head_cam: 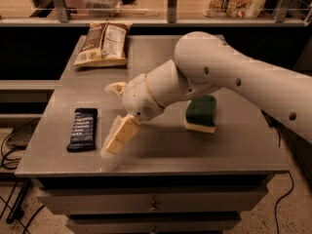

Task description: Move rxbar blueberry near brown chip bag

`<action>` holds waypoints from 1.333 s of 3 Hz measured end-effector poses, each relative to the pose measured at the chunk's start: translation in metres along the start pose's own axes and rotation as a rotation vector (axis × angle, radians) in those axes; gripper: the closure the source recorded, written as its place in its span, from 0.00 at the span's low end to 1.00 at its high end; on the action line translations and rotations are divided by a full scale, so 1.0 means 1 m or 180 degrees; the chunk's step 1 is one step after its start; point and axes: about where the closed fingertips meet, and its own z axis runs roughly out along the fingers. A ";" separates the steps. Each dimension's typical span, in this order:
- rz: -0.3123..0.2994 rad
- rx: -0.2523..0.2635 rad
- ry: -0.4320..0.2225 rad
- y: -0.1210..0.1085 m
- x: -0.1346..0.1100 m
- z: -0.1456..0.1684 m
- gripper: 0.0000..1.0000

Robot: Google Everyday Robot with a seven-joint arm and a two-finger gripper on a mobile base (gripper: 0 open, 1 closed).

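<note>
Rxbar blueberry (83, 129), one, lies just left of the open, empty gripper (116, 112); one brown chip bag (103, 44) lies well beyond.

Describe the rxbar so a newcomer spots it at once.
On the grey table, look front left, beside the open hand. The bar lies flat there: small, navy with white text, unlike the big brown bag at the back or the green sponge.
</note>
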 end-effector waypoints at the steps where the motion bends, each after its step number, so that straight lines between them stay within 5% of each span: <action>1: -0.0014 -0.0119 -0.0096 -0.003 -0.006 0.026 0.00; 3: -0.0064 -0.0382 -0.0210 -0.006 -0.016 0.070 0.00; 4: -0.0007 -0.0429 -0.0204 -0.005 -0.009 0.081 0.19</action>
